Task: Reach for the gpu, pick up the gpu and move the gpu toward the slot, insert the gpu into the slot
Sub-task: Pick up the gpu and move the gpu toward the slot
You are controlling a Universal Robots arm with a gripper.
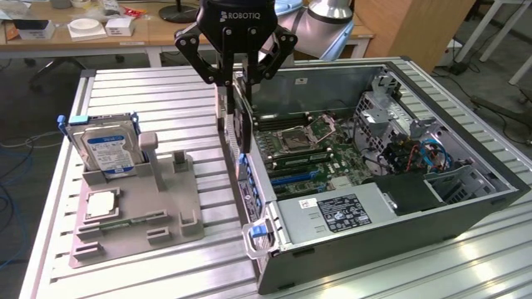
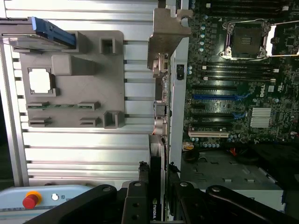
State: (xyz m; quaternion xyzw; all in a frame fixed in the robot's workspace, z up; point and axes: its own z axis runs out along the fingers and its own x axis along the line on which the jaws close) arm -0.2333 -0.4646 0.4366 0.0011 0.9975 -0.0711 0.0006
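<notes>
My jaws are clenched on the gpu (image 1: pixel 243 124) in the upper middle of the exterior view. My gripper (image 1: pixel 236 81) holds it edge-on, long axis hanging straight down beside the computer case (image 1: pixel 374 255) wall on the exterior view's left. The blue slot (image 1: pixel 293 177) lies lower, toward that view's right. I can't make out the card's bottom edge against the motherboard (image 1: pixel 332 149)

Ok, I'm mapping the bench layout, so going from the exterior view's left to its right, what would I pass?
Hard drive → gpu, gripped upright in the end effector → CPU socket → blue cables.
</notes>
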